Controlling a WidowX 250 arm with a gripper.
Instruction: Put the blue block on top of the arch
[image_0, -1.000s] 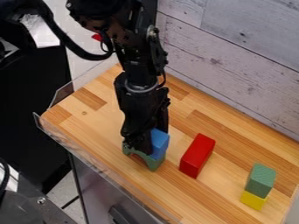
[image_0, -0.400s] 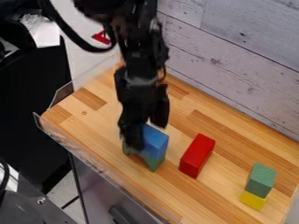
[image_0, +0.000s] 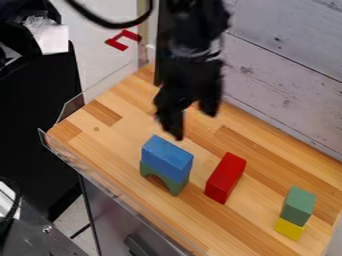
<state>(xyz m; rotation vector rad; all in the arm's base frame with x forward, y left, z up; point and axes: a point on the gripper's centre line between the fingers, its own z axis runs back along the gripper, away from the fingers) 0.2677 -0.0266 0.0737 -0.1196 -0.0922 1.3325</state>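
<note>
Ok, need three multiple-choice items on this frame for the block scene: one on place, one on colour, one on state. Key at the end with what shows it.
1. Where is the blue block?
A) flat on the table beside the arch
B) on top of the arch
C) in the gripper

2. What colour is the block between the arch and the small green block?
A) yellow
B) blue
C) red

3. What state is the gripper in?
A) open, holding nothing
B) shut on the blue block
C) shut on the small green block

Key:
1 B: the blue block's underside rests along the arch's top.
2 C: a red block lies in that gap.
3 A: its fingers are spread, with nothing gripped between them.
</note>
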